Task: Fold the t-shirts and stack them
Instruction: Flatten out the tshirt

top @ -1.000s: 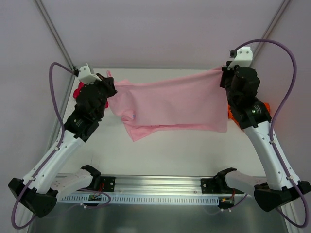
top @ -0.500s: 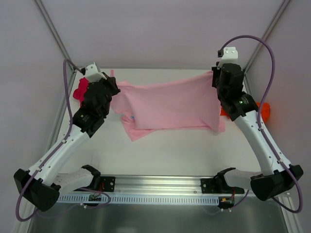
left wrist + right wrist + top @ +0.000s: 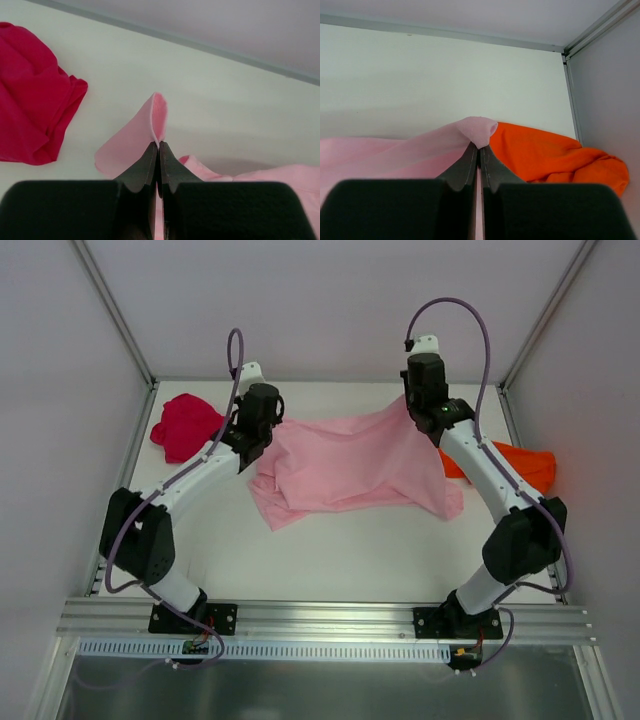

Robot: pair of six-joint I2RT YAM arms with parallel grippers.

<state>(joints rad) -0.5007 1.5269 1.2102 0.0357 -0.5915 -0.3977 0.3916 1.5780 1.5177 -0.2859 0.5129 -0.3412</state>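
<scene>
Overhead, the light pink t-shirt [image 3: 350, 460] was spread across the far middle of the table [image 3: 340, 560], partly lifted off it and strung between the two arms. The left gripper [image 3: 158, 146] had its fingers pressed together on a fold at the shirt's left end, and in the left wrist view a small pink flap stood up just above the fingertips. The right gripper [image 3: 480, 148] was likewise pinched tight on the shirt's right end, with a rounded nub of pink cloth bulging past its tips. From each claw the cloth sloped down toward the table. Its near edge lay bunched on the surface, with one loose corner trailing toward the table's near left and another toward its near right. The red t-shirt [image 3: 185, 425] sat in a crumpled heap at the far left of the table, apart from the pink cloth. The orange t-shirt [image 3: 515, 465] lay rumpled at the far right of the table, close against the side wall. In the right wrist view it showed directly behind the pinched pink corner, but whether the two touched could not be told.
</scene>
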